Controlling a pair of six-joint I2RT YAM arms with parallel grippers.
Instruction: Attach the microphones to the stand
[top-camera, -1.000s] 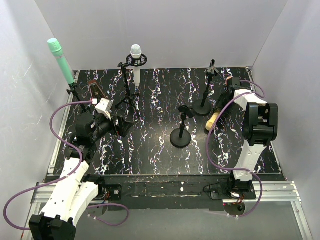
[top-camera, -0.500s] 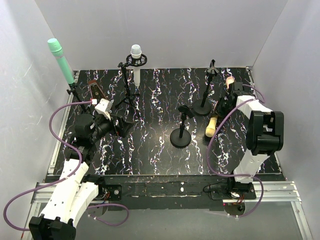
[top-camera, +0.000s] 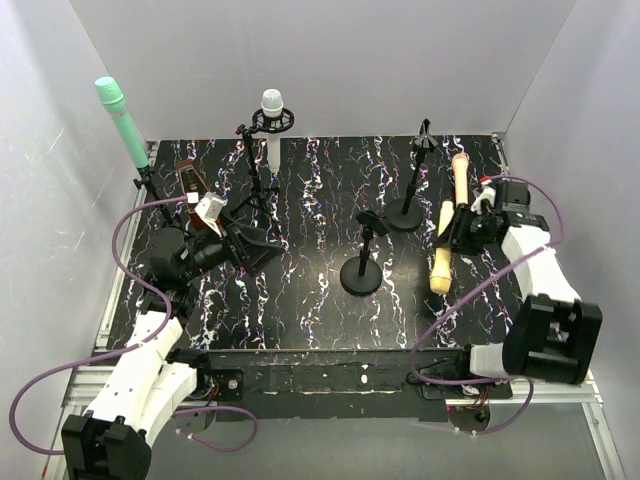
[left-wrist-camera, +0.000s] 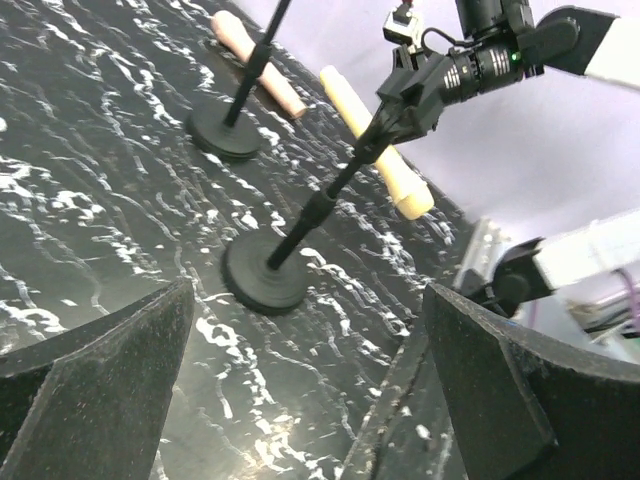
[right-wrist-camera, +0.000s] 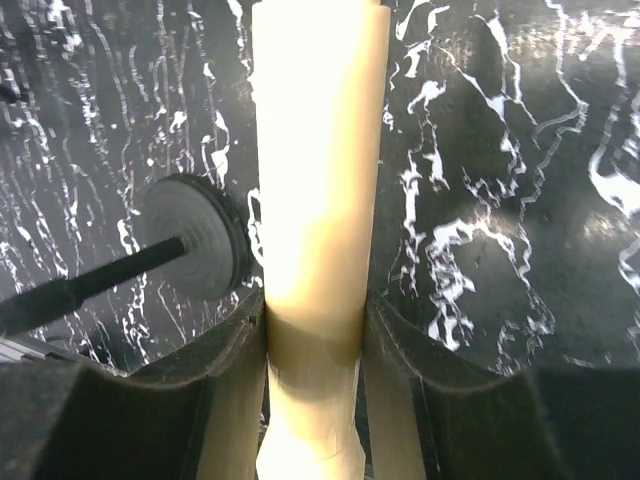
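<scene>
My right gripper (top-camera: 448, 238) is shut on the yellow microphone (top-camera: 439, 275) and holds it low over the table, right of the two round-based stands. The right wrist view shows the yellow microphone (right-wrist-camera: 318, 150) squeezed between both fingers (right-wrist-camera: 225, 345). The peach-pink microphone (top-camera: 460, 178) lies flat behind it. One round-based stand (top-camera: 362, 272) is in the middle, with its empty clip (top-camera: 366, 221) up. The other (top-camera: 405, 217) is behind it. The mint green microphone (top-camera: 122, 118) sits on a stand at far left. The white microphone (top-camera: 272, 112) sits in a tripod mount. My left gripper (top-camera: 258, 245) is open and empty.
The tripod legs (top-camera: 252, 205) stand just behind my left gripper. A dark red object (top-camera: 190, 180) lies near the green microphone's stand. White walls close in the black marbled table (top-camera: 310, 300) on three sides. In the left wrist view both stand bases (left-wrist-camera: 265, 282) lie ahead.
My right arm has swung out towards the near right, carrying the yellow microphone towards the front and turning it. The peach-pink microphone is now uncovered. My left gripper has shifted slightly right.
</scene>
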